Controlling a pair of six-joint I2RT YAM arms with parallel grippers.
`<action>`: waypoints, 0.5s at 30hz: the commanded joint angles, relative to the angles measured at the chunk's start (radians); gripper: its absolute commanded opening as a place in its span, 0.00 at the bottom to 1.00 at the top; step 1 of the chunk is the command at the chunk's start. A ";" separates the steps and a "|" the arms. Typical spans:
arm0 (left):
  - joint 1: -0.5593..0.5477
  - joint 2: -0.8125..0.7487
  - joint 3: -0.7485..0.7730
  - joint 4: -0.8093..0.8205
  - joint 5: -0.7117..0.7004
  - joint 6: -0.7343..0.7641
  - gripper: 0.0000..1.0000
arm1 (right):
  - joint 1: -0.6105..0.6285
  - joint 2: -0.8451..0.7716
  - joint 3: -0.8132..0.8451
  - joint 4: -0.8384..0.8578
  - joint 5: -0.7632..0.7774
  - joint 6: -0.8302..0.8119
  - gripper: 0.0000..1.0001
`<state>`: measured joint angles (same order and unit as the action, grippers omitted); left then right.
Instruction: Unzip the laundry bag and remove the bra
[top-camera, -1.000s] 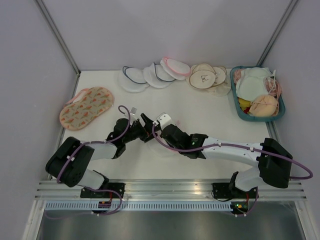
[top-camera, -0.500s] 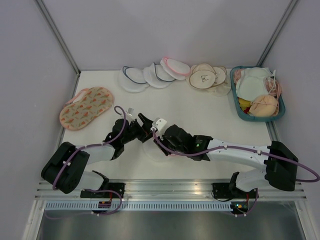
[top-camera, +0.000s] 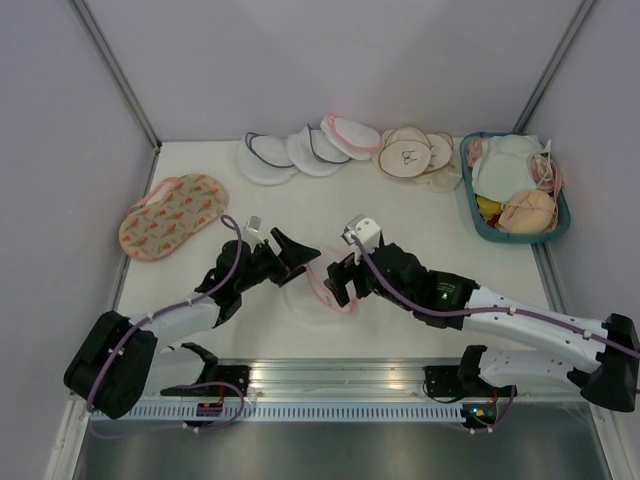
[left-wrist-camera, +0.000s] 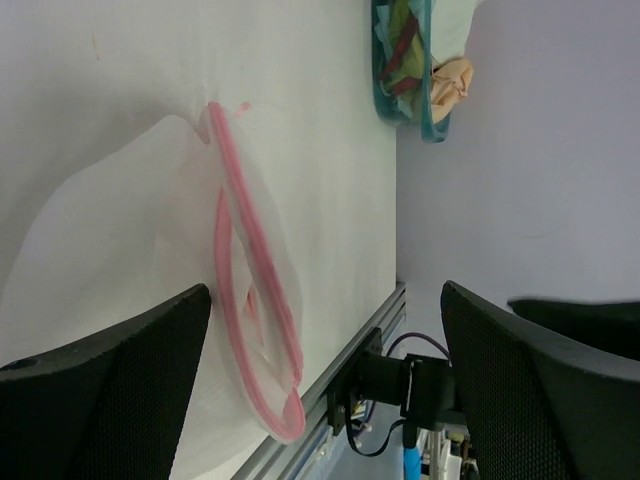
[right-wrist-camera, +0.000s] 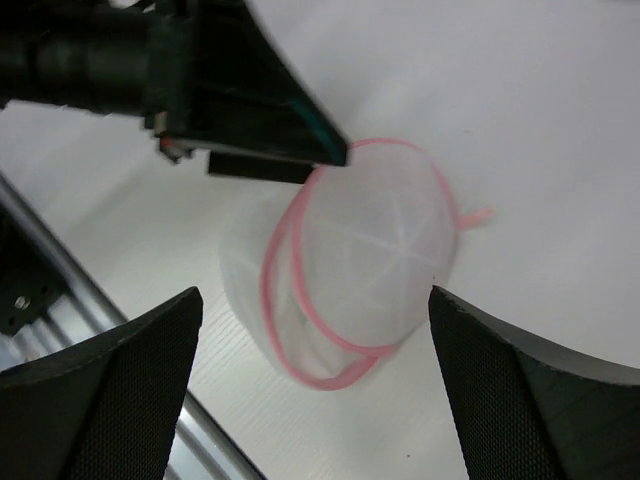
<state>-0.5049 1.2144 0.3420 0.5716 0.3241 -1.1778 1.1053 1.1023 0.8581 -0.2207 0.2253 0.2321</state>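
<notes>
The laundry bag (top-camera: 322, 287) lies on the table between my two grippers, a white mesh dome with pink zipper trim. In the right wrist view the laundry bag (right-wrist-camera: 370, 255) shows its trim gaping in two loops along the left side. No bra can be made out; the white mesh hides whatever is inside. My left gripper (top-camera: 300, 262) is open, one fingertip (right-wrist-camera: 330, 150) at the bag's upper rim. In the left wrist view the bag (left-wrist-camera: 150, 260) sits by the left finger (left-wrist-camera: 110, 370). My right gripper (top-camera: 336, 283) is open, just right of the bag, holding nothing.
An orange floral bag (top-camera: 172, 215) lies at the left. White pouches with blue trim (top-camera: 285, 155) and beige round pouches line the back. A teal basket (top-camera: 500, 237) of garments stands at the far right. The metal rail (top-camera: 340, 375) runs along the near edge.
My right gripper went from shut to open and rose off the bag. The bag now lies uncovered on the table. The left gripper stayed about where it was.
</notes>
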 joint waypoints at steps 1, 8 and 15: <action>0.003 -0.123 0.012 -0.107 0.047 0.151 0.99 | -0.019 -0.061 0.067 -0.136 0.273 0.139 0.98; 0.003 -0.369 0.089 -0.436 0.012 0.371 0.99 | -0.019 -0.156 0.105 -0.281 0.404 0.243 0.98; 0.003 -0.507 0.158 -0.645 -0.007 0.487 1.00 | -0.019 -0.326 0.144 -0.283 0.356 0.248 0.98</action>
<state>-0.5053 0.7391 0.4511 0.0547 0.3279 -0.8089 1.0836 0.8448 0.9401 -0.4965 0.5625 0.4587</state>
